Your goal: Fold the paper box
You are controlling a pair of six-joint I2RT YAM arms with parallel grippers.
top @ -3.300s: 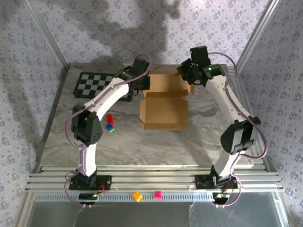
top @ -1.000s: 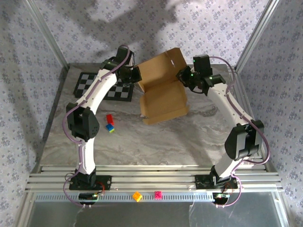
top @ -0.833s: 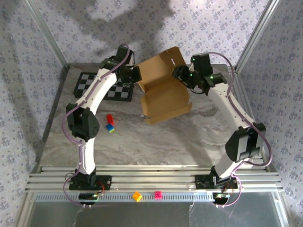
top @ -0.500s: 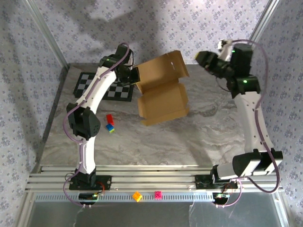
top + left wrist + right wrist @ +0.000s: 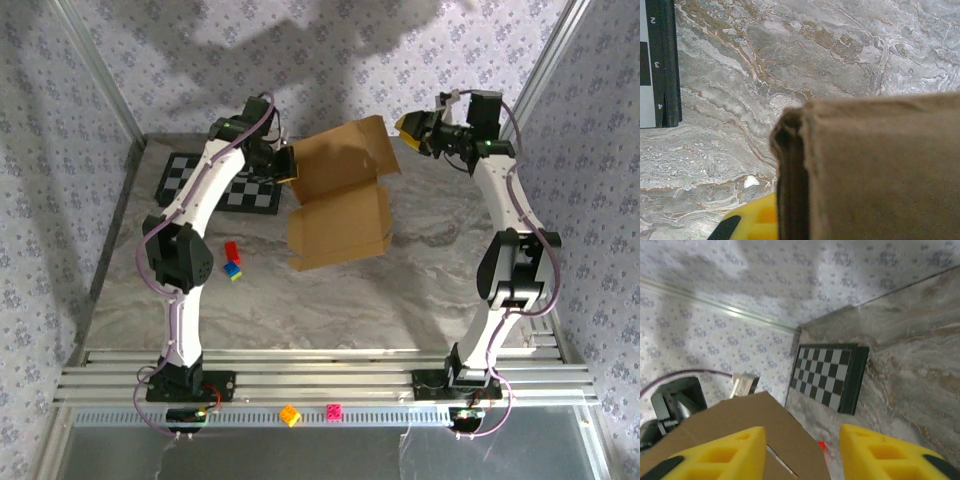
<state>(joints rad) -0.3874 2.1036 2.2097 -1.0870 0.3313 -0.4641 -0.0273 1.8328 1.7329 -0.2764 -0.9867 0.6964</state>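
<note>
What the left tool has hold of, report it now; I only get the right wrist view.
Observer: The left tool is shut on the left edge of the paper box.
Operator: Give me the box's pose.
Observer: From above it lies open: lid panel sloping up at the far side, tray on the near side.
Operator: List what lies left of it.
Observer: A small blue block on the table, beside a red one.

The paper box point(image 5: 338, 228), plain tan cardboard, sat open at the far middle of the tabletop point(image 5: 420, 290), tray askew, lid flap raised behind it.
</note>
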